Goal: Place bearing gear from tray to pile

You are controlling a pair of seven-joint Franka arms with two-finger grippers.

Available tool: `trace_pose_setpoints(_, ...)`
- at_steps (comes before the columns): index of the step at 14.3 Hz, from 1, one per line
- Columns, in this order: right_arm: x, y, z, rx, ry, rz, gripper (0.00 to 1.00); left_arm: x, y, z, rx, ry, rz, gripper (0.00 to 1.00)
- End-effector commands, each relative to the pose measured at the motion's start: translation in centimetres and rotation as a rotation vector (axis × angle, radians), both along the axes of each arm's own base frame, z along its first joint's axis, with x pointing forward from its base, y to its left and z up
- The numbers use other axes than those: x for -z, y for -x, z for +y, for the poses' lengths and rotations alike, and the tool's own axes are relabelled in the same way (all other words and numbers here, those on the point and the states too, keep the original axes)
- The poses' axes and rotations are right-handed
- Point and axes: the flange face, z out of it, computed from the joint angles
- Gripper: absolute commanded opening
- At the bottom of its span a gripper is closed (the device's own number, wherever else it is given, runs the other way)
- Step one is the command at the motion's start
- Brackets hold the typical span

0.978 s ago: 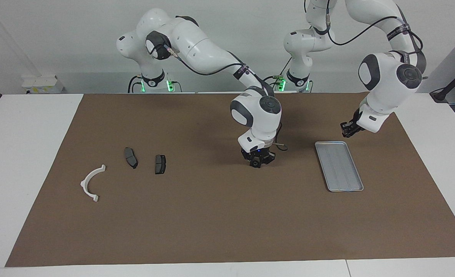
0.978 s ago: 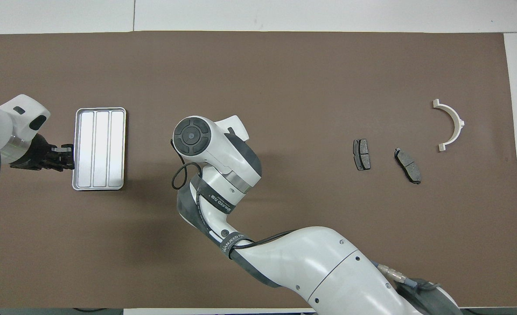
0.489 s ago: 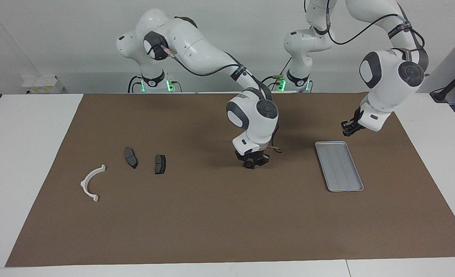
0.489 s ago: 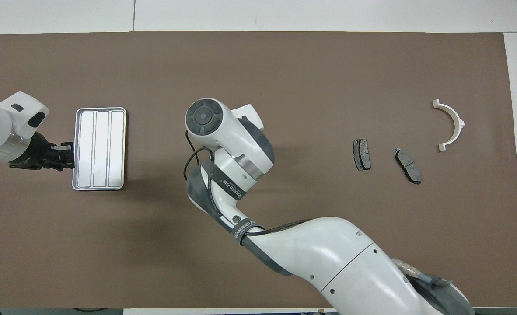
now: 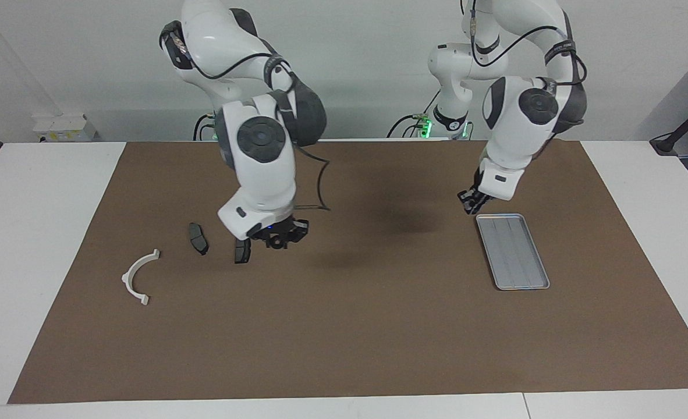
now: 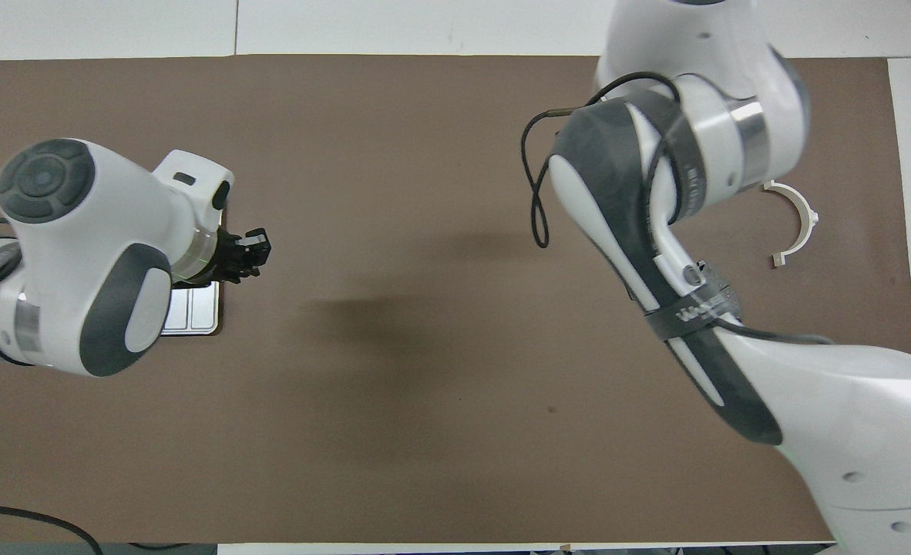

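Since nothing lies on the ribbed floor of the tray (image 5: pixel 514 256), judge the bearing gear (image 5: pixel 274 241) to be the small dark round piece pinched at the fingertips of the right gripper (image 5: pixel 279 237). Find that gripper closed on it, over the brown mat (image 5: pixel 344 337), just beside the brake pad (image 5: pixel 241 249) that sits closest to the table's middle. Reads as a carry pose: fingers pointing down, part hung beneath the wrist, ready for a set-down among the pile. Count 3 pile parts: that pad, a 2nd brake pad (image 5: pixel 198 238) beside it toward the right arm's end, and the white bracket (image 5: pixel 127 277) farther from the robots and closer to the mat's edge. Cannot see gripper or pads from overhead, hidden under the right arm; shows only the bracket there.

Note the left gripper (image 5: pixel 472 202) partly open, most likely holding something, hanging at the tray's corner nearest the robots; reads as waiting. Hides most of the tray from overhead.

For room: plenty of bare mat from that 1st pad toward the table's middle, and more between the pads and the bracket; none of the 3 parts touching. Keep the drop clear of the pad's edge just beside the fingers, since a descent onto it could nudge it. Expect a round part to roll if released on its rim; better laid flat. Well apart from the tray and the left arm, so no crowding between the 2 arms.
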Motion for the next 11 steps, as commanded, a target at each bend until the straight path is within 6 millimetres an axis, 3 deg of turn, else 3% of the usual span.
trace_pose_setpoints(1, 3.7, -1.8, -5.5, -0.092, -0.039, 0.004, 0.0, 2.4, -1.9, -7.7, -0.083, 0.022, -0.007, 0.07)
trace_pose_setpoints(3, 7.4, -2.3, -9.0, -0.071, -0.035, -0.002, 0.0, 7.3, -2.2, -14.9, -0.13, 0.011, 0.015, 0.07)
trace_pose_setpoints(4, 9.5, -2.4, -9.9, -0.074, -0.029, -0.01, 0.0, 9.8, -1.7, -17.4, -0.136, 0.015, -0.01, 0.07)
trace_pose_setpoints(5, 11.6, -2.6, -10.8, -0.068, -0.027, -0.018, 0.0, 11.4, -1.1, -17.3, -0.134, 0.01, -0.016, 0.07)
trace_pose_setpoints(7, 15.1, -3.1, -13.4, -0.074, -0.023, -0.037, 0.0, 12.4, -0.9, -16.9, -0.138, 0.013, -0.02, 0.08)
trace_pose_setpoints(11, 18.4, -3.6, -15.5, -0.106, -0.024, -0.088, 0.0, 13.8, 0.0, -16.5, -0.137, 0.009, -0.016, 0.11)
